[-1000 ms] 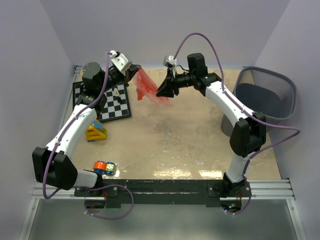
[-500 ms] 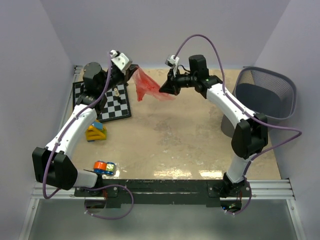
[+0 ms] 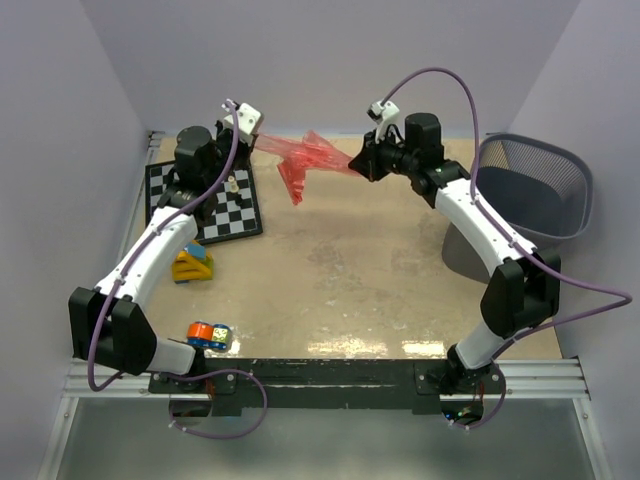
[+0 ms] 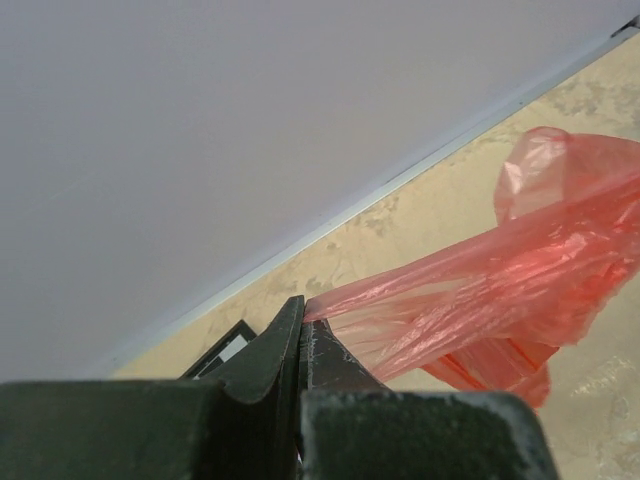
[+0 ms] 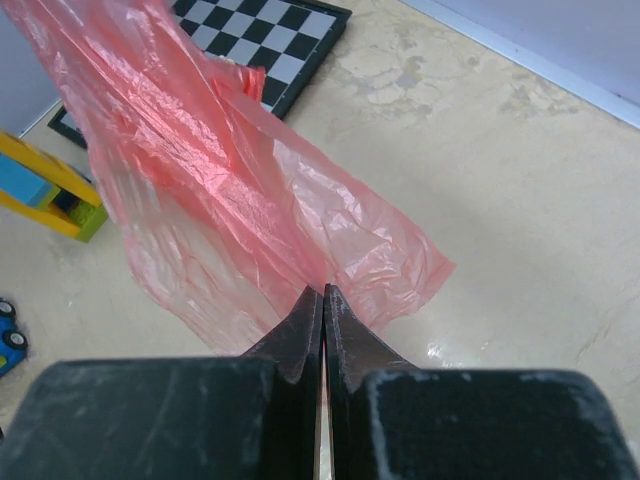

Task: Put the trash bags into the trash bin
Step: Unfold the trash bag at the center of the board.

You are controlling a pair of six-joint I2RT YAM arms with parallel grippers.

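The left pincer [image 3: 262,144] is clamped on one end of the trash bag [image 3: 306,156] and the right pincer [image 3: 356,161] on the other. The bag hangs stretched between them above the far side of the table [image 3: 350,275]. The trash bin [image 3: 540,152] stands at the far right, well apart from the bag.

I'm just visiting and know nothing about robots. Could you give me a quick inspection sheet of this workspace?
Surface: beige mottled tabletop, glossy near the front.
Job's things: thin translucent red plastic bag stretched in air between both grippers; dark grey wire-mesh bin at far right.
Clutter: black-and-white chessboard, yellow toy block, small blue-orange toy car, all left.
Grippers: left gripper and right gripper each shut on the bag.
Cables: purple cables loop along both arms.
Surroundings: plain pale lilac walls.
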